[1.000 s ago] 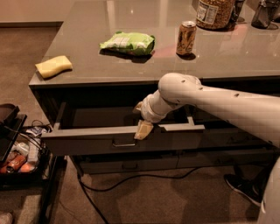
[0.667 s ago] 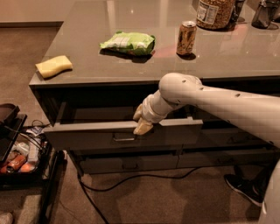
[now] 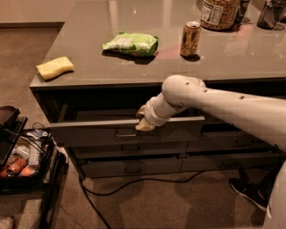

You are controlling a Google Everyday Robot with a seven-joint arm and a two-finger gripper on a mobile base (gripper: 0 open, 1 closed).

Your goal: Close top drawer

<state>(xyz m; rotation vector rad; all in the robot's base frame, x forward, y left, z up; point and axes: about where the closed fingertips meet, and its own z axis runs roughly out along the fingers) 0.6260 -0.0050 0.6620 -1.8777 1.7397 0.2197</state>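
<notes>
Camera view: jaws, spread unclear, against part-open top drawer [image 3: 89, 133] front, interior dark.

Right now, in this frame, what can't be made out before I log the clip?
Camera view: the inside of the top drawer is dark under the countertop and partly behind the arm.
Camera view: the gripper sits at the drawer's front top edge, right of the handle; its own wrist hides any contact with the panel.
Camera view: the jar is cut off by the top edge, its label too small.
</notes>
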